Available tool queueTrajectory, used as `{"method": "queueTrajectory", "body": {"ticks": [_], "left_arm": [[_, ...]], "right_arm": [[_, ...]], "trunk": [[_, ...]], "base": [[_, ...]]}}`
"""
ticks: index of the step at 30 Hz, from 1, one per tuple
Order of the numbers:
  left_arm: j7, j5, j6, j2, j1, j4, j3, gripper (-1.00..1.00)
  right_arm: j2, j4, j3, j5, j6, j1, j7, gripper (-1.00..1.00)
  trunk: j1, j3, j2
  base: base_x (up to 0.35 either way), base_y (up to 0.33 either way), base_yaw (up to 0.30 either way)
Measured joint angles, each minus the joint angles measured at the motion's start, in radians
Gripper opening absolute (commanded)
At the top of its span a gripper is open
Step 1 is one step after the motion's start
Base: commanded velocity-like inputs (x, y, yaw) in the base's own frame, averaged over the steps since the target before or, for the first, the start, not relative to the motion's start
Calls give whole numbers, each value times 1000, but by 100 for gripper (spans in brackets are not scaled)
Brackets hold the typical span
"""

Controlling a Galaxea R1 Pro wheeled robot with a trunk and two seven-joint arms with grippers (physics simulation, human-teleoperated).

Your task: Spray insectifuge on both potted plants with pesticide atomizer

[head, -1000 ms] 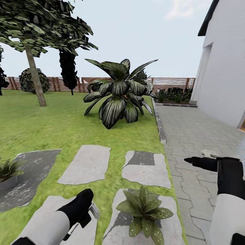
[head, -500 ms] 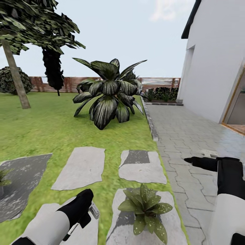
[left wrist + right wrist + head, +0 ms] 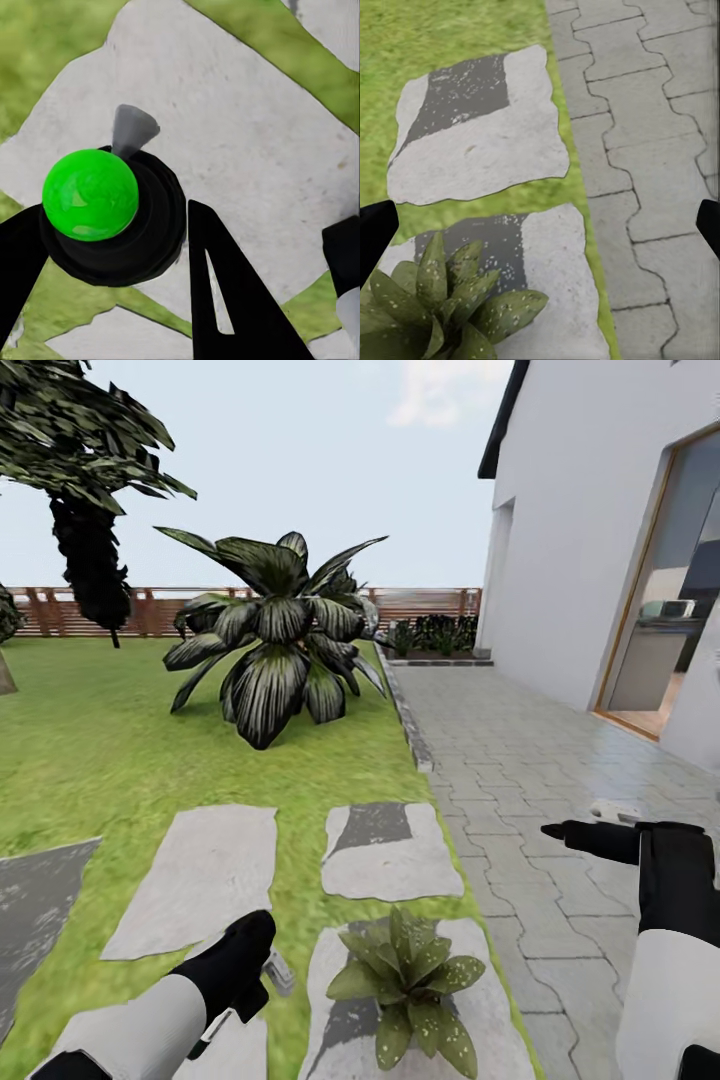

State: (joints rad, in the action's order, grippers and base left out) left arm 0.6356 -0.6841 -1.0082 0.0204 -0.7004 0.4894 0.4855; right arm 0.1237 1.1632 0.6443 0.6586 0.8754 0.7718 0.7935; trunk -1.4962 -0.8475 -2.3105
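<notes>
Lawn (image 3: 90, 760) spreads before us with pale slabs (image 3: 385, 850) and a fence (image 3: 140, 610) behind a big dark palm (image 3: 270, 630). One potted plant (image 3: 405, 980) sits on the nearest slab, just beside our left arm. Our left pincer (image 3: 112, 217) grips the atomizer (image 3: 90, 193), its green body between the black fingers (image 3: 225, 300), nozzle over a slab. Our right pincer (image 3: 540, 217) is spread wide above slab and paving (image 3: 652, 150), the plant showing beneath it. Beyond the paving stands a white house (image 3: 580, 540).
</notes>
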Motion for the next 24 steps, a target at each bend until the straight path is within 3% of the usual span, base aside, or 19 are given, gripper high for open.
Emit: {"method": "queueTrajectory", "body": {"ticks": [10,19,24], "left_arm": [[0,-1,2,0,11,0,9,-100],[0,-1,2,-2,14,-1,10,-100],[0,-1,2,-1,11,0,8,-100]], "right_arm": [[1,0,0,0,1,0,0,100],[1,0,0,0,0,0,0,100],[1,0,0,0,1,0,0,100]], "trunk": [[0,0,0],[0,0,0],[0,0,0]], "base": [[53,23,-249],[0,0,-47],[0,0,-208]]}}
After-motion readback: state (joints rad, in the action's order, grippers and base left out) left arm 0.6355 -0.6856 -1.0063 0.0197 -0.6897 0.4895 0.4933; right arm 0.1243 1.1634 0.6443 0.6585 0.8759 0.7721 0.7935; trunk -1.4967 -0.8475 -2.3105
